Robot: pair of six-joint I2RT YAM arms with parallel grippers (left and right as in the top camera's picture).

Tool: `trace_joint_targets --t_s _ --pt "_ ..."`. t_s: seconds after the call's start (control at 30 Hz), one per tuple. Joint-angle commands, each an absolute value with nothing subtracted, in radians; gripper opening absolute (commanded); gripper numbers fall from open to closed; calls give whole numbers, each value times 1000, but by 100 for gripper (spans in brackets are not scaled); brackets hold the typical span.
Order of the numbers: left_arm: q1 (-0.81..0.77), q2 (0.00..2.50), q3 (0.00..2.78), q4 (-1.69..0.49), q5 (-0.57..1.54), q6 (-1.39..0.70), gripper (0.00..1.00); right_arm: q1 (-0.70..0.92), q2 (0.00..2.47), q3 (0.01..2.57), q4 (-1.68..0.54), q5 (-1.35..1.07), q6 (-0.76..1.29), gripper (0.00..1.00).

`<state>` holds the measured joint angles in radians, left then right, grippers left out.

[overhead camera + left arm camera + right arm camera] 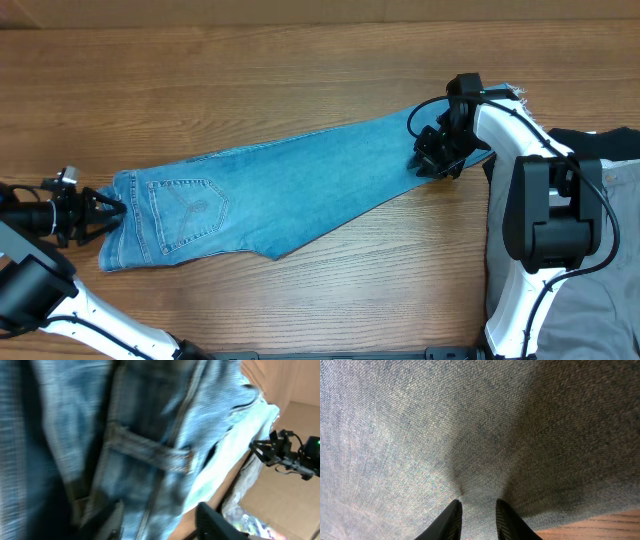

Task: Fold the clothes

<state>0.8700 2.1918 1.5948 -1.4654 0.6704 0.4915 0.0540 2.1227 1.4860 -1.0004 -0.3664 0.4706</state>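
From overhead, the light blue jeans [300, 185] lie flat and stretched across the wooden table [300, 60], waistband at the left and legs running up toward the right, where a frayed ankle hem [516, 95] shows just past the right arm. A stitched back pocket [186, 207] faces up near the waist. The left gripper [112, 210] sits at the waistband edge, and the right gripper [440, 158] is down on the leg close to the ankle. At the right edge of the table a black garment [612, 145] lies above grey trousers [600, 300], both apart from the jeans and partly hidden by the right arm. In the left wrist view the picture is blurred and filled with denim; a belt loop [150, 452] crosses the waistband, and the left gripper [162, 516] has its fingers [215, 519] standing well apart, with both showing in front of the cloth, so the jaws are wide and not clamped. In the right wrist view the right gripper [477, 510] has its fingertips [452, 519] part open against the jeans [470, 425], not pinching the cloth, with a strip of table [600, 528] showing at the lower right.
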Motion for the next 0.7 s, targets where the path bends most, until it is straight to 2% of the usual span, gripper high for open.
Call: trace_joint_targets --t_s 0.0,0.17,0.27,0.37,0.57,0.63,0.67 --pt "913 2171 1590 -1416 614 378 100 49 2137 1491 -1014 -333 464 27" --pt "927 2171 1590 -1388 684 354 100 49 2137 1491 -1019 -333 465 27" --pt "925 2171 1590 -1430 667 456 100 49 2137 1491 -1018 -333 465 27" --pt "913 2171 1586 -1436 646 472 98 49 2137 1491 -1011 -333 465 27" --pt "878 2171 1517 -1378 698 547 75 49 2137 1491 -996 -333 465 27" --pt "858 2171 1478 -1347 696 547 71 49 2137 1491 -997 -333 465 27" --pt "851 2171 1466 -1339 700 548 59 49 2137 1491 -997 -333 465 27"
